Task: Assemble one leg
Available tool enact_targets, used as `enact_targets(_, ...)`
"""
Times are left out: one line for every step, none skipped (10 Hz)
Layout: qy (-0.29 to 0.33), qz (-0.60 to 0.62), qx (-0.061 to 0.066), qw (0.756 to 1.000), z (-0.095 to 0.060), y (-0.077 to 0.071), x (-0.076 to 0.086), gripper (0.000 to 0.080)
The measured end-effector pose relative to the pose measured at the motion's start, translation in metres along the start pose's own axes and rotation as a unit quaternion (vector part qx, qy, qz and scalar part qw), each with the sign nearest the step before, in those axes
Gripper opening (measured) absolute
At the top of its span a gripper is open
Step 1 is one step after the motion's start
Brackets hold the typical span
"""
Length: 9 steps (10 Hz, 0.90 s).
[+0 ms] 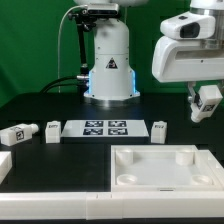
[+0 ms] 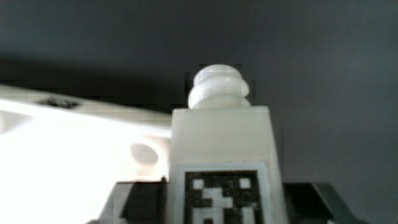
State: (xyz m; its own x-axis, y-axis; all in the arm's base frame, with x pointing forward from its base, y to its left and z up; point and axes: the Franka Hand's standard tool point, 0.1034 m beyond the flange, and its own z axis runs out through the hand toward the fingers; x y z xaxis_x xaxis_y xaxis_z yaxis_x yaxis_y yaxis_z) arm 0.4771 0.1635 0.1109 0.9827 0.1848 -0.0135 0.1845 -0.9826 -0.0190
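Observation:
My gripper (image 1: 204, 106) hangs above the table at the exterior view's right, shut on a white leg (image 1: 208, 97) with a black-and-white tag. In the wrist view that leg (image 2: 222, 130) stands between the dark fingers (image 2: 139, 203), its rounded peg end pointing away and its tag facing the camera. It is held in the air above the far right corner of the large white recessed tray piece (image 1: 160, 170). Three more legs lie on the table: two at the exterior view's left (image 1: 19, 131) (image 1: 52, 129) and one (image 1: 159, 128) by the marker board.
The marker board (image 1: 106, 127) lies in the middle of the black table. The robot base (image 1: 110, 65) stands behind it. Another white part (image 1: 4, 165) lies at the left edge. The tray piece's edge shows in the wrist view (image 2: 80, 125).

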Motion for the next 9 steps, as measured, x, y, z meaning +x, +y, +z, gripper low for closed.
enact_targets(0.053,-0.001,0.008,0.999,0.0,-0.002,0.001,0.0287)
enact_targets(0.084,-0.003,0.013,0.996,0.002,-0.004,-0.001,0.0287)
enact_targets(0.123,-0.016,0.018,0.992,0.003,-0.003,0.001,0.0287)
enact_targets(0.1,-0.042,0.01,0.994,0.008,0.012,0.007,0.0287)
enact_targets(0.11,-0.051,0.009,0.993,0.005,0.021,0.03,0.0287)
enact_targets(0.118,-0.057,0.008,0.991,0.005,0.025,0.048,0.0287)
enact_targets(0.122,-0.061,0.008,0.991,0.007,0.026,0.059,0.0287)
enact_targets(0.125,-0.065,0.008,0.99,0.006,0.029,0.067,0.0287)
enact_targets(0.128,-0.063,0.008,0.99,0.008,0.031,0.076,0.0287)
